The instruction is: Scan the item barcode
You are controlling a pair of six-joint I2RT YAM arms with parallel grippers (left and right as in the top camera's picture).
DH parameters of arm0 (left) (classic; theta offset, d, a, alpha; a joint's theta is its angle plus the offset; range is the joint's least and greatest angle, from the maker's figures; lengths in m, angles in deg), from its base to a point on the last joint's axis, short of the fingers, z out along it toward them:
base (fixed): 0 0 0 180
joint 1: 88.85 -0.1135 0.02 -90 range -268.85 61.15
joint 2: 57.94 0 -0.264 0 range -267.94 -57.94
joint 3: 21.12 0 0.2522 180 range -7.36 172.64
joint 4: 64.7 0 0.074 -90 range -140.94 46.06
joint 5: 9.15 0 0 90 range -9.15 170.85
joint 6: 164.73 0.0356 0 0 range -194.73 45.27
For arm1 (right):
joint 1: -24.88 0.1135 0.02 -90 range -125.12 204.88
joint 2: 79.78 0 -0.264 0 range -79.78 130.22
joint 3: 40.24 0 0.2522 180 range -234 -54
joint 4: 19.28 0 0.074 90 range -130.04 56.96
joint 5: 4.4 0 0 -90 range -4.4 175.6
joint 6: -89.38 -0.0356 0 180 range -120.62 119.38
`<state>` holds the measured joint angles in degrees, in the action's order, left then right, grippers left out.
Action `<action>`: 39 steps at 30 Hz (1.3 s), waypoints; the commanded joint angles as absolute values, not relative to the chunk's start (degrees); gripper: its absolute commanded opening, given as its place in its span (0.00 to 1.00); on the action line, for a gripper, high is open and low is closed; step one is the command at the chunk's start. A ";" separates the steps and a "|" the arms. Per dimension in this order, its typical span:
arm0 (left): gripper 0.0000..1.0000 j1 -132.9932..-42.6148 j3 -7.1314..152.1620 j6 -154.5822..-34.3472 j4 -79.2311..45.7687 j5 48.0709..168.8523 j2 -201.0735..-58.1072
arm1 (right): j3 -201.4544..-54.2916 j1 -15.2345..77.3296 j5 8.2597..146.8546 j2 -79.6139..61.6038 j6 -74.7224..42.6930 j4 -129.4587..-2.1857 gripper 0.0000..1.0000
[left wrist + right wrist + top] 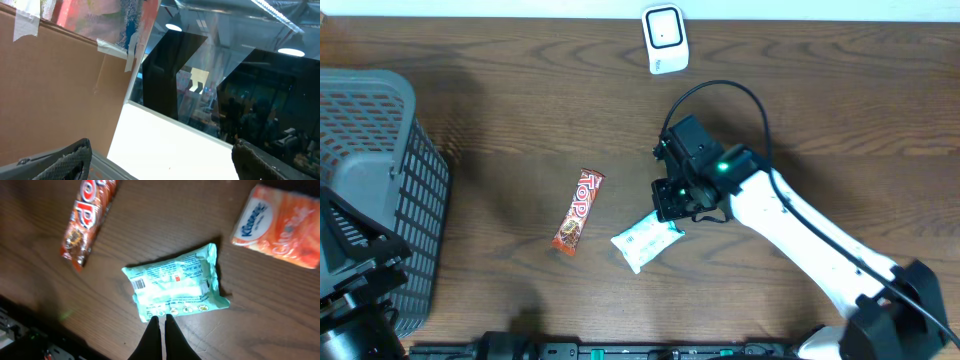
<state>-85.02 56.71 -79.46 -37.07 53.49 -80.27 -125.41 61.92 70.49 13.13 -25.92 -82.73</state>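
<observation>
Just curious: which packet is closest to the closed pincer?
The pale green packet, at the right pincer tips; the Top bar and Kleenex pack lie farther off.

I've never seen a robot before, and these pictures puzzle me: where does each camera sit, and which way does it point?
Overhead: above the table, looking straight down on basket, scanner, candy bar, packet; right arm shows.
Left wrist: on the left arm, facing cardboard and windows, not the table; left gripper, open, spans the bottom corners.
Right wrist: on the right arm, looking down at the packet and a tissue pack; shut right gripper at the bottom.
Shared: overhead and right wrist both see packet and candy bar.
</observation>
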 commanded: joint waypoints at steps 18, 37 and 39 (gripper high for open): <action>0.90 -85.32 56.60 -79.96 -37.35 53.23 -79.83 | -124.76 66.51 77.17 33.71 -29.94 -84.26 0.01; 0.90 -85.32 56.60 -79.96 -37.33 53.23 -79.83 | -125.33 67.41 83.27 30.85 -33.24 -84.76 0.01; 0.90 -85.32 56.60 -79.96 -37.33 53.23 -79.83 | -125.30 67.41 85.68 32.95 -34.48 -86.68 0.01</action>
<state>-85.02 56.71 -79.46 -37.07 53.51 -80.27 -126.88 67.23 81.70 28.69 -31.05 -84.59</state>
